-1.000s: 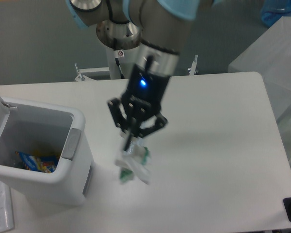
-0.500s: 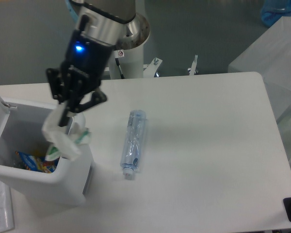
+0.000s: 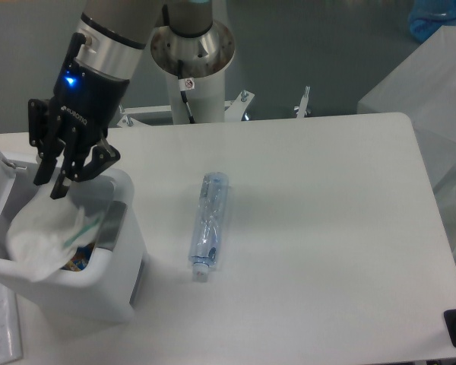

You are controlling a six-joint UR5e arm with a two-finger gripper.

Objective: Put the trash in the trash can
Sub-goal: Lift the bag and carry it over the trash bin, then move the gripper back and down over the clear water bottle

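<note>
Since half a second ago the arm is swinging farther left over the trash can (image 3: 118, 285). The gripper (image 3: 52, 187), fingers closed, is dangling the wrapper (image 3: 42, 237) inside its opening. The bottle (image 3: 208, 220) is lying on the table (image 3: 327, 228), awaiting pickup.

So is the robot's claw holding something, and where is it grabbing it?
No: the gripper has let go of the crumpled white wrapper, which is dropping into the open trash can.

Even, cool overhead light; the white table (image 3: 327, 228) is bright without glare; shadows are soft and faint; the gripper (image 3: 61, 179) and wrapper (image 3: 42, 239) look slightly blurred; overall focus is soft.
</note>
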